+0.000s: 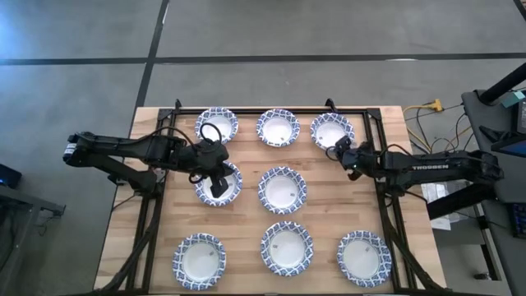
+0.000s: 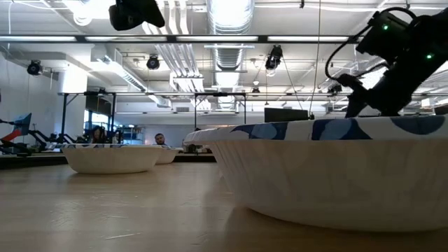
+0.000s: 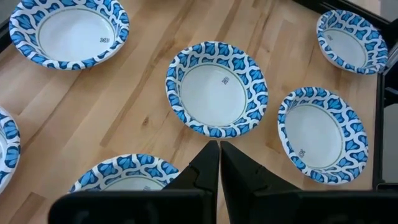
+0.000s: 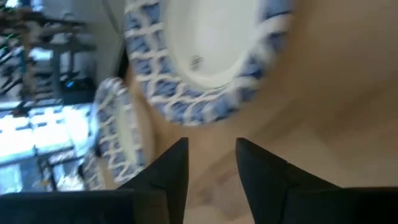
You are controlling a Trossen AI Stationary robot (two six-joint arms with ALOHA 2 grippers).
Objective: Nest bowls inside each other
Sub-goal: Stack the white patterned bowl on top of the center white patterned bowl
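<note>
Several blue-and-white rimmed bowls sit apart in rows on the wooden table, each on its base. My left gripper [image 1: 220, 189] [image 3: 218, 148] is shut and hangs over the middle-left bowl [image 1: 235, 196] [image 3: 124, 169], fingers pointing toward the centre bowl [image 1: 282, 189] [image 3: 216, 87]. My right gripper [image 1: 339, 153] [image 4: 211, 155] is open, just off the near rim of the far-right bowl [image 1: 331, 130] [image 4: 205, 50]. The low view shows one bowl [image 2: 336, 175] close up and another [image 2: 112, 157] farther back.
A dark frame [image 1: 374, 123] borders the table's far and side edges. Bare wood [image 1: 353, 197] lies in the right of the middle row, between the far-right bowl and the near-right bowl [image 1: 363, 257]. Cables and equipment [image 1: 444, 115] stand off the right edge. People sit in the room behind [image 2: 94, 133].
</note>
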